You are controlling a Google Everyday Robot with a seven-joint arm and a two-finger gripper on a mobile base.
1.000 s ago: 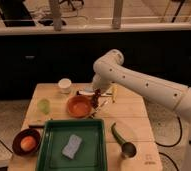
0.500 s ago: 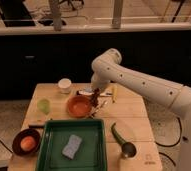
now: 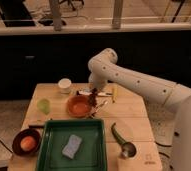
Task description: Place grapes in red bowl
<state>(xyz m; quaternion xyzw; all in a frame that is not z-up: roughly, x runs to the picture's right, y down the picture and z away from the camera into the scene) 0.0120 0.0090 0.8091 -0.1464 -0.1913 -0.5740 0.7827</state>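
Purple grapes [image 3: 93,97] are being held by the hand [image 3: 94,93] right over the red bowl [image 3: 78,107] edge, so they're maybe getting spilled onto the counter [image 3: 134,107] if released now.

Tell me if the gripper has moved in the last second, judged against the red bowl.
Yes. The gripper has shifted slightly left in the camera view, closing on the right rim of the red bowl, which has stayed put.
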